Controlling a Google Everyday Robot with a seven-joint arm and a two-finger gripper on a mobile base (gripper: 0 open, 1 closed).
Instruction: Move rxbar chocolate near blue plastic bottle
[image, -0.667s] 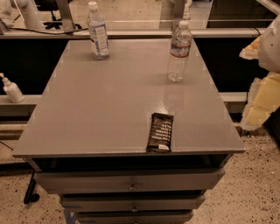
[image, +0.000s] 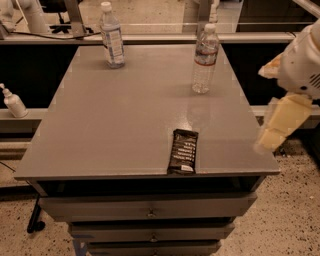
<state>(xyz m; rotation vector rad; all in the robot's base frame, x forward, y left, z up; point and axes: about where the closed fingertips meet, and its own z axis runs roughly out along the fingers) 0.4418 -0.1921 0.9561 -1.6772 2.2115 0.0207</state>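
Bar: the rxbar (image: 182, 151) lies flat at the 6 o'clock edge of the bench (image: 115, 125), a little toward 5. Its near end reaches the very rim.
Bottle: the blue bottle (image: 112, 36) stands upright at 11 o'clock, well apart from the bar.
Other bottle: a red-banded bottle (image: 205, 59) stands at 1 o'clock. It is not our target.
Claw: the claw (image: 277, 125) hangs off the bench at about 4 o'clock, beside the rim, with nothing in it that we can see. It is wide apart.
Handling: we judge the bar light, thin and a little bendy, with a slick wrapper that may slide or crinkle under pressure.
Grip: we would take it from above, across the short width and near the middle, so that it hangs level.
Risk: the bar sits at the rim, so a push toward 6 o'clock could drop it. It is also very flat, so the claw must come down low.
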